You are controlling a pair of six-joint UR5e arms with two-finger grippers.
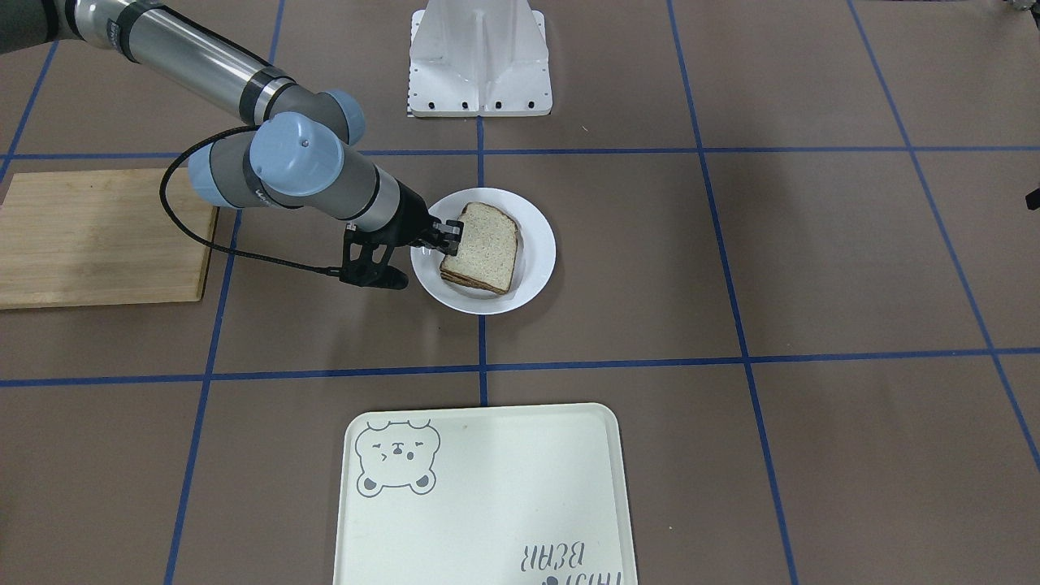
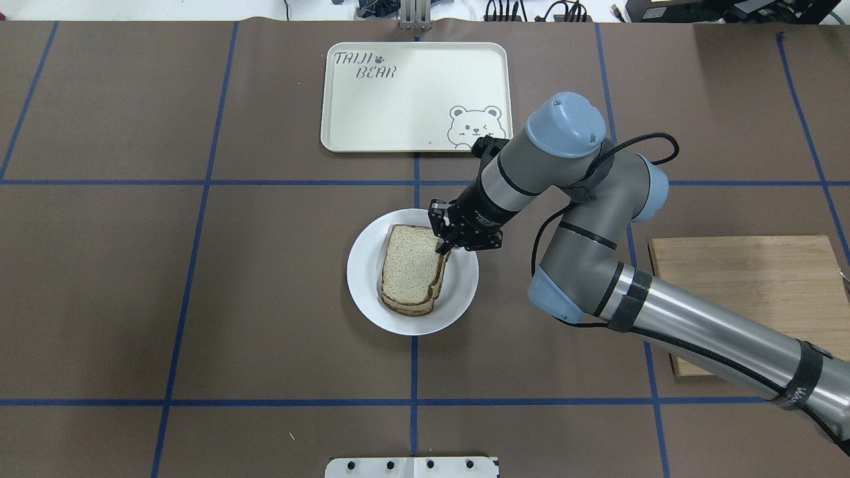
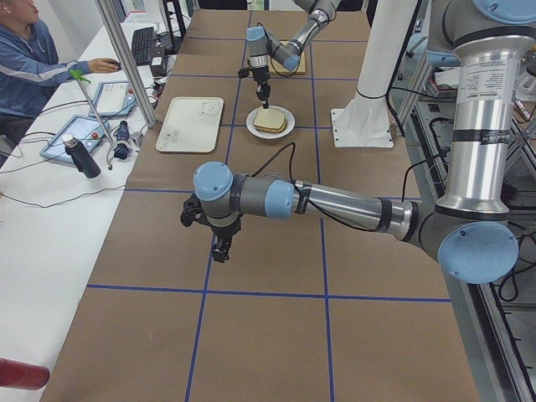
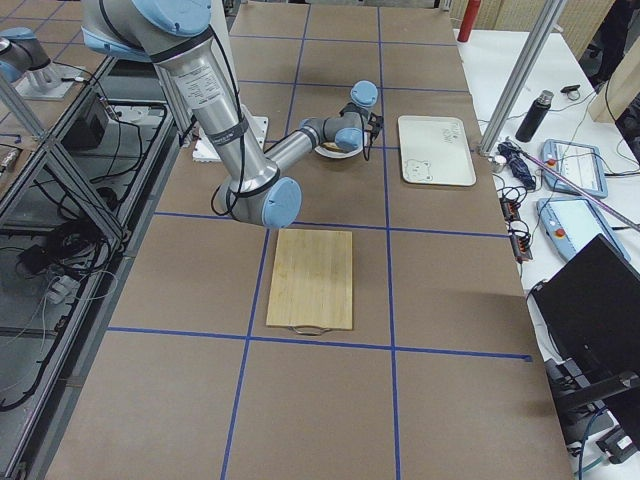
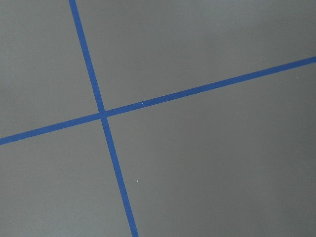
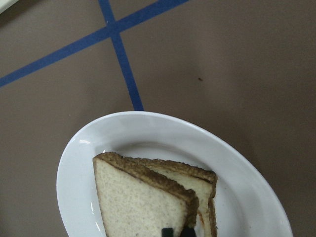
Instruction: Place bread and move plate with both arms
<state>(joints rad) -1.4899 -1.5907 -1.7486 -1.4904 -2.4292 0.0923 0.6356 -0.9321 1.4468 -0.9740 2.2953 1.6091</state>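
The bread (image 2: pixel 408 262), a plain slice with a dark crust, lies on top of a second slice (image 2: pixel 406 309) on the round white plate (image 2: pixel 458 292) at the table's middle. My right gripper (image 2: pixel 443 247) comes in from the right and is shut on the top slice's edge nearest the cutting board. The right wrist view shows both slices (image 6: pixel 133 197) on the plate (image 6: pixel 148 131), with the fingertips (image 6: pixel 168 231) at the crust. My left gripper (image 3: pixel 219 249) hangs high over bare table far from the plate. I cannot tell whether it is open or shut.
The cream bear tray (image 2: pixel 412 99) lies across the table beyond the plate. A wooden cutting board (image 2: pixel 750 292) lies to the right, partly under my right arm. The white robot base (image 1: pixel 479 61) is on the near side. Blue tape lines (image 5: pixel 103 114) cross the brown table.
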